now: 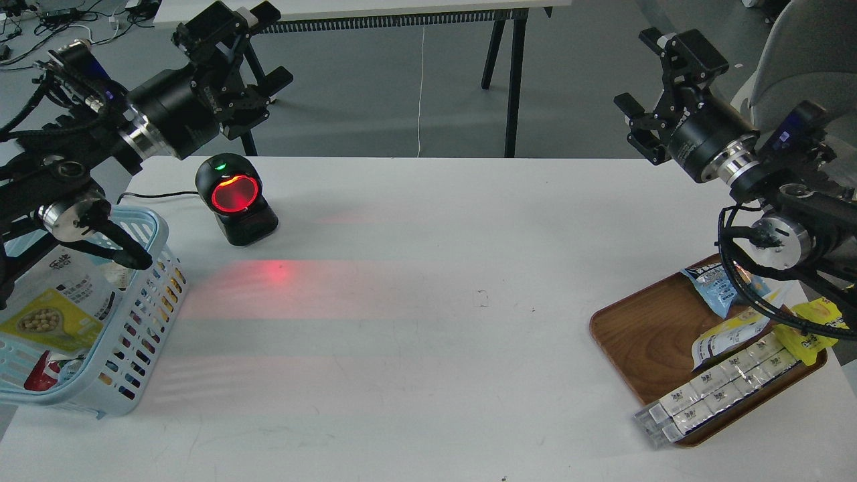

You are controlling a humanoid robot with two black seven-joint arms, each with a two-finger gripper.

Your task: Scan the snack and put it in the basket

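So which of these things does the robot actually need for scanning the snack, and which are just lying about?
Part of the job:
- snack, already in the basket
- basket
- scanner, glowing red

Lying about:
- wooden tray
- blue packet
- yellow packet
- strip of small sachets

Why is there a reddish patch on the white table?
In the head view, the scanner glows red and throws a soft red patch onto the table in front of it, fading rightward in faint bands; the picture is otherwise evenly lit and sharp.
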